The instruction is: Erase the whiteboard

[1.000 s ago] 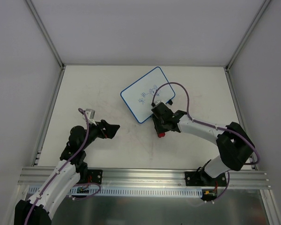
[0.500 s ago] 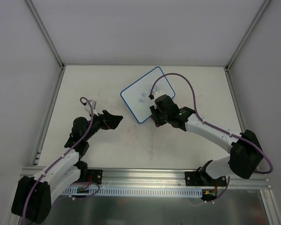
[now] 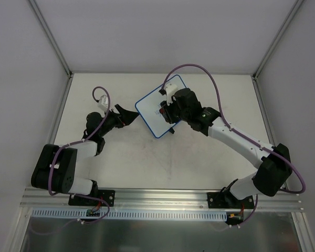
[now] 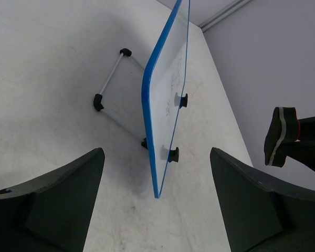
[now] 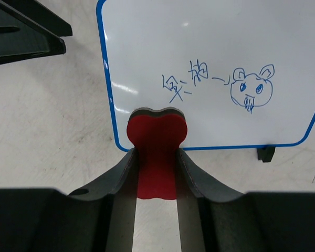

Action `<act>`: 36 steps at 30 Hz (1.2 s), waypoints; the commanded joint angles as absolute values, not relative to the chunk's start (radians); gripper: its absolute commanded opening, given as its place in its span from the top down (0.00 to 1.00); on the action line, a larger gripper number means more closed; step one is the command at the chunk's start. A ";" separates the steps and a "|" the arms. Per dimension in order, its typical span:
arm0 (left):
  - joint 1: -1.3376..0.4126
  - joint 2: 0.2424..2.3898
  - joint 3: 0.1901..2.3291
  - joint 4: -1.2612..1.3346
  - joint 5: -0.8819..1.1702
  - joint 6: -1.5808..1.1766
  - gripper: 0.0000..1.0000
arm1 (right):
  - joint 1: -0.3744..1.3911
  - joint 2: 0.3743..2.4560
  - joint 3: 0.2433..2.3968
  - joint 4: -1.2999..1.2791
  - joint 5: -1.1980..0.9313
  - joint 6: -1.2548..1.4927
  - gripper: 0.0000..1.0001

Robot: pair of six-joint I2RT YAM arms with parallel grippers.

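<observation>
The whiteboard (image 3: pixel 148 111) stands tilted at the table's middle back, with a blue rim and blue doodles (image 5: pixel 220 84) on it. My right gripper (image 3: pixel 165 111) is over the board's middle, shut on the red bone-shaped eraser (image 5: pixel 156 152). The eraser's head overlaps the board's lower edge (image 5: pixel 210 47). My left gripper (image 3: pixel 127 116) is open and empty, just left of the board's left corner. In the left wrist view the board is edge-on (image 4: pixel 168 89) between the open fingers (image 4: pixel 155 210), and the eraser (image 4: pixel 283 136) shows at the right.
A wire stand with black feet (image 4: pixel 111 79) props the board from behind. A black foot (image 5: pixel 265 153) sits under its lower edge. Grey enclosure walls and a metal frame (image 3: pixel 52 42) surround the white table (image 3: pixel 199 168).
My right gripper has carried the eraser from the table in front of the board up and left over the board. My left arm has reached out toward the board's left corner.
</observation>
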State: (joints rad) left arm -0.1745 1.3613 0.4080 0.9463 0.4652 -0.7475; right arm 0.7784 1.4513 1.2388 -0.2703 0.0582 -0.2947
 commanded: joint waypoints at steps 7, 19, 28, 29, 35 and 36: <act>-0.169 1.551 0.512 1.278 0.545 -0.874 0.26 | 0.706 1.538 1.350 -0.219 -0.084 -0.342 1.00; -0.232 1.694 0.601 1.338 0.509 -0.865 0.45 | 0.666 1.563 1.289 -0.118 -0.146 -0.307 1.00; -0.247 1.707 0.609 1.313 0.494 -0.848 0.51 | 0.666 1.589 1.284 -0.072 -0.147 -0.311 1.00; -0.248 1.709 0.601 1.316 0.489 -0.850 0.51 | 0.666 1.591 1.284 -0.071 -0.147 -0.311 1.00; -0.261 1.733 0.555 1.396 0.459 -0.871 0.53 | 0.666 1.592 1.272 -0.052 -0.150 -0.313 1.00; -0.265 1.736 0.558 1.410 0.469 -0.868 0.55 | 0.666 1.591 1.269 -0.043 -0.147 -0.313 1.00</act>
